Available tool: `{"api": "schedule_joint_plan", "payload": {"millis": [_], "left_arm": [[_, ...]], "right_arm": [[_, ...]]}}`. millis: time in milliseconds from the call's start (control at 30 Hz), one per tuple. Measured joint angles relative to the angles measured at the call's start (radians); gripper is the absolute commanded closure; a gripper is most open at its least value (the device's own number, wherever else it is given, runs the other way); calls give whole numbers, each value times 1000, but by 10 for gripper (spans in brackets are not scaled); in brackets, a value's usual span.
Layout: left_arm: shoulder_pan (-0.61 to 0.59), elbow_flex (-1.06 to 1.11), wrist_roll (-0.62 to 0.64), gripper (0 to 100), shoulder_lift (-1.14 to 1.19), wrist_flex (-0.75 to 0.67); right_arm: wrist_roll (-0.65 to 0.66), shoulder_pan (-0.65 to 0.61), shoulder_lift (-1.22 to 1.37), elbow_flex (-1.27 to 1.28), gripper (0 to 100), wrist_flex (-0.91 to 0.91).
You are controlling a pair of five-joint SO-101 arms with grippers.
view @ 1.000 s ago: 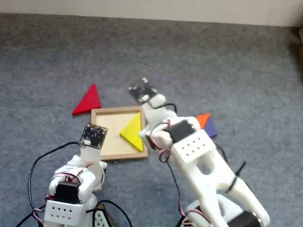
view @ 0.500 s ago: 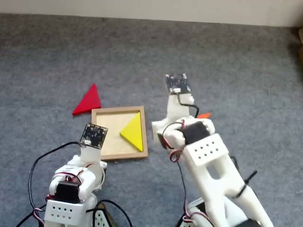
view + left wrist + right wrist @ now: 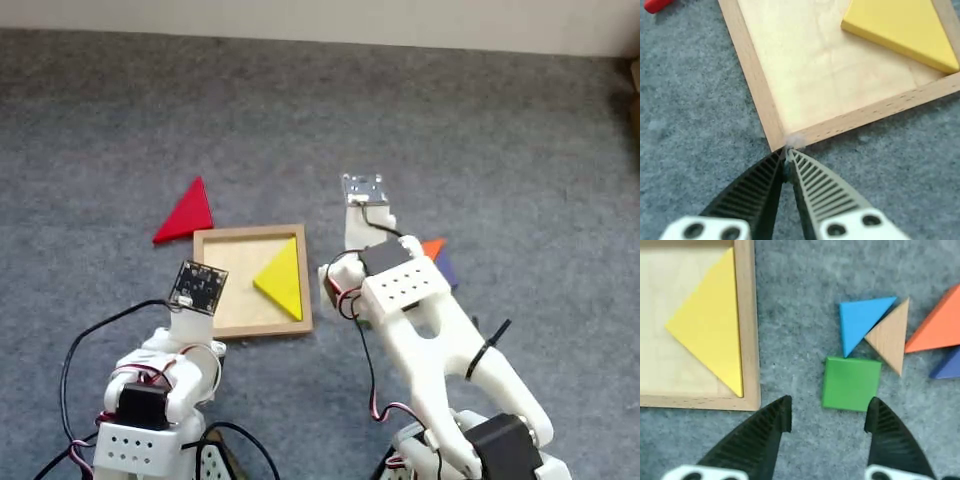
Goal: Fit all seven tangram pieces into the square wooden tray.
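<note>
green square (image 3: 851,382) lies just ahead of the right gripper (image 3: 830,405), between its spread fingers. left gripper (image 3: 788,152), fingers pressed together, sits at the tray (image 3: 752,80) corner. one triangle (image 3: 715,320) inside, six pieces (image 3: 860,320) outside.

The tray (image 3: 755,85) is pale bare wood with a faint grain, matt. The yellow triangle (image 3: 900,30) and green square (image 3: 851,383) look smoothly painted, one small triangle (image 3: 891,337) bare wood. The grey cover (image 3: 500,120) is rough, fuzzy cloth

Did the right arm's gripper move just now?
Yes. The right gripper swung off the wooden tray's far right corner, out over the carpet beside it, where the green square lies.
</note>
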Motion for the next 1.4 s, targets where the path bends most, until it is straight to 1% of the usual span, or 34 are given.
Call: {"api": "schedule_joint_plan", "payload": {"millis": [100, 200, 400, 533, 700, 800, 1100, 1233, 1300, 1400], "left_arm": [[0, 0, 0, 994, 0, 0], [0, 0, 0, 994, 0, 0], [0, 0, 0, 994, 0, 0], [0, 0, 0, 994, 0, 0], [0, 0, 0, 994, 0, 0], [8, 0, 0, 994, 0, 0], [11, 0, 0, 993, 0, 0], [11, 0, 0, 994, 0, 0], [14, -31, 0, 994, 0, 0], [12, -138, 0, 993, 0, 0]], "right_arm": [[0, 0, 0, 0, 758, 12], [0, 0, -49, 0, 758, 68], [0, 0, -296, 14, 758, 158], [0, 43, -454, 140, 758, 160], [0, 164, -574, 311, 761, 112], [0, 209, -623, 408, 761, 55], [0, 213, -733, 595, 761, -74], [0, 215, -793, 661, 761, -101], [0, 216, -839, 692, 761, -104], [0, 221, -918, 743, 761, -107]]}}
